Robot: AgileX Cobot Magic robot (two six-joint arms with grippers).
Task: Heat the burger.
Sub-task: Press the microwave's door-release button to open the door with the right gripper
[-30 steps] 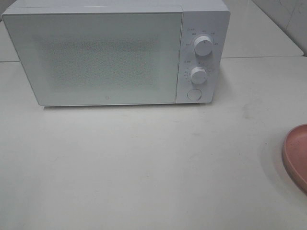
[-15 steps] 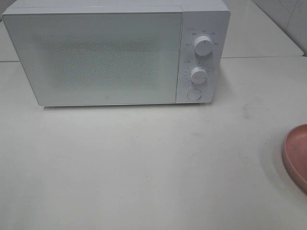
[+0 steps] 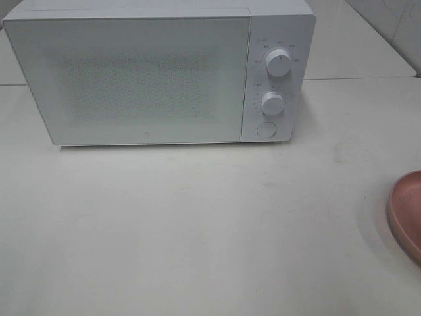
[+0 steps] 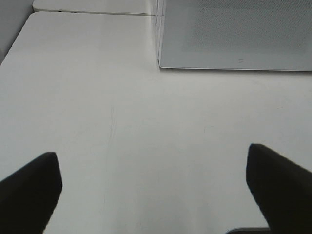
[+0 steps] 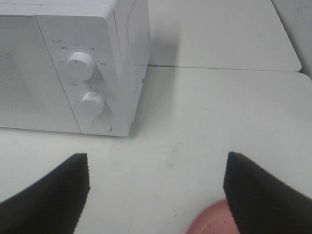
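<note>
Left gripper [image 4: 151,156] over the table [image 3: 197,230], right gripper [image 5: 156,160] near the pink plate [image 3: 408,214] at the frame's right edge. Both have their jaws wide apart and hold nothing. Microwave [image 3: 145,79] upper left, door shut. The burger's place cannot be told.

The microwave [image 3: 279,26] is white all over. Its door [image 3: 131,79] is a pale grey-white with a fine speckled dot pattern across the middle, fading to plain towards the edges. The upper knob [image 3: 279,63] and lower knob [image 3: 272,103] are white, each ringed with tiny grey markings, and the round button [image 3: 265,129] is white too. The desk [image 3: 197,230] is off-white with a few faint grey scuffs. The plate [image 3: 402,210] is dusty pink. The left claw [image 4: 151,158] is plain matt black. The right claw [image 5: 157,161] is black as well, its fingers [image 5: 258,195] finely ribbed.
</note>
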